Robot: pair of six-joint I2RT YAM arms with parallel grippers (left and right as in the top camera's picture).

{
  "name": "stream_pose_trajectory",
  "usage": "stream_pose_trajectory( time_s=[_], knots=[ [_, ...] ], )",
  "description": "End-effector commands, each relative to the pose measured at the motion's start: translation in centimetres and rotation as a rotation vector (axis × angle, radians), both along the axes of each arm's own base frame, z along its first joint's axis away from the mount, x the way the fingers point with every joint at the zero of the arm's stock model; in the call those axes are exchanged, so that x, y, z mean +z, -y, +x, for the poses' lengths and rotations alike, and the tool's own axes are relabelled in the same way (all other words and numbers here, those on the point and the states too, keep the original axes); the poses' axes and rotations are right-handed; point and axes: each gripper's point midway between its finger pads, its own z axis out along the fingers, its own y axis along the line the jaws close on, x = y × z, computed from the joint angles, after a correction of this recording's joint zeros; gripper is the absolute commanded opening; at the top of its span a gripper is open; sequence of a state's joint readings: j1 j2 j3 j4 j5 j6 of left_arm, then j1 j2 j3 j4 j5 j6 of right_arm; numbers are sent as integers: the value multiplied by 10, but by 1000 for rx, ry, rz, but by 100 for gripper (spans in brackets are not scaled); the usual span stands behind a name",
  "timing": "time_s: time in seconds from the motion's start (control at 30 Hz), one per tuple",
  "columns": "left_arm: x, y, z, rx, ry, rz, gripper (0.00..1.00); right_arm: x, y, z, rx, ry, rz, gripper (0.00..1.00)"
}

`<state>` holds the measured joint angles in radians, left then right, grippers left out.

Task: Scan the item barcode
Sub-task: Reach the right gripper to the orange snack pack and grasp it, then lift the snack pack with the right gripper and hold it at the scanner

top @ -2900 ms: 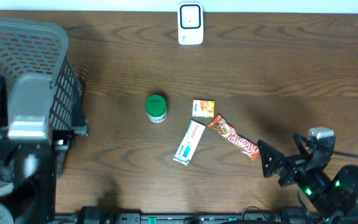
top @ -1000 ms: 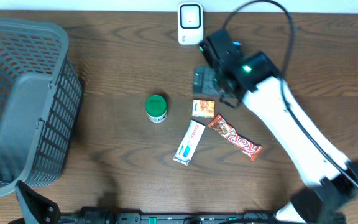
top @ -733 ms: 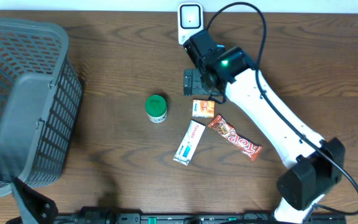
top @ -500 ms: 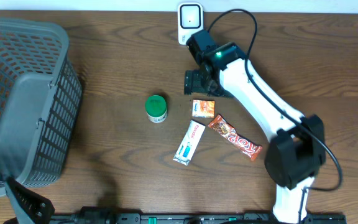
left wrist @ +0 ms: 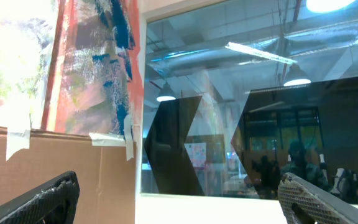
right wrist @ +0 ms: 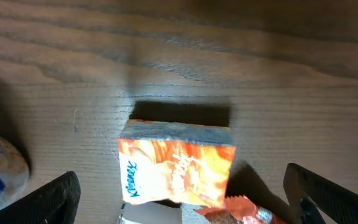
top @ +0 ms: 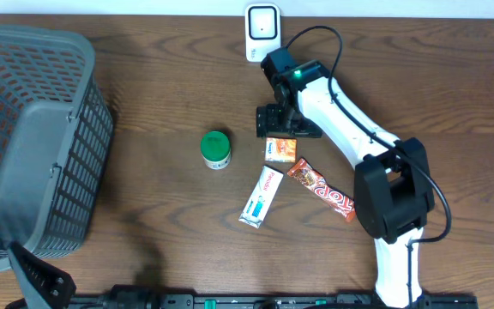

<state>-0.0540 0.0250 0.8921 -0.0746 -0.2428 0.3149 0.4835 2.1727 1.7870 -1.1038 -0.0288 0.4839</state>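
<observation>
Several items lie mid-table: an orange Kleenex tissue pack, a red-brown candy bar, a white and teal pack and a green-lidded jar. The white scanner stands at the far edge. My right gripper hangs open just behind the tissue pack. In the right wrist view the tissue pack lies on the wood below and between the wide-apart fingers of my right gripper, untouched. My left gripper is open and empty, facing a wall and a window.
A large grey mesh basket fills the table's left side. The right arm stretches from the near right edge across the table, its cable looping near the scanner. A dark piece of the left arm shows at the near left corner.
The right arm swung out from the near right corner to the far middle, then shifted its gripper slightly left and nearer the tissue pack. The left arm cleared off the basket. No item has moved.
</observation>
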Motion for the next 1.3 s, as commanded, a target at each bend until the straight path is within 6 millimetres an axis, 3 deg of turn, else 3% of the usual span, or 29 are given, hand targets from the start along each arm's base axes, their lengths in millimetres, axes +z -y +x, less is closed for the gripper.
stream_pose_trajectory(
  time_s=[0.0,0.3,0.63,0.8,1.0,1.27],
  knots=[
    [1,-2,-5,18,11,0,98,-24,-5,-7,48,-63,-2,99],
    [1,-2,-5,18,8,0,98,-54,-6,-25,66,-154,-50,99],
    [-3,-2,-2,18,-10,1,98,-56,-7,-29,63,-166,-57,70],
    [-6,-2,1,18,-31,2,98,-54,-10,-33,57,-191,-34,68],
    [-17,-1,9,18,-85,5,98,-31,-1,-43,28,-272,-20,66],
    [-40,-1,24,17,-202,12,98,42,-19,-57,9,-436,226,62]
  ],
)
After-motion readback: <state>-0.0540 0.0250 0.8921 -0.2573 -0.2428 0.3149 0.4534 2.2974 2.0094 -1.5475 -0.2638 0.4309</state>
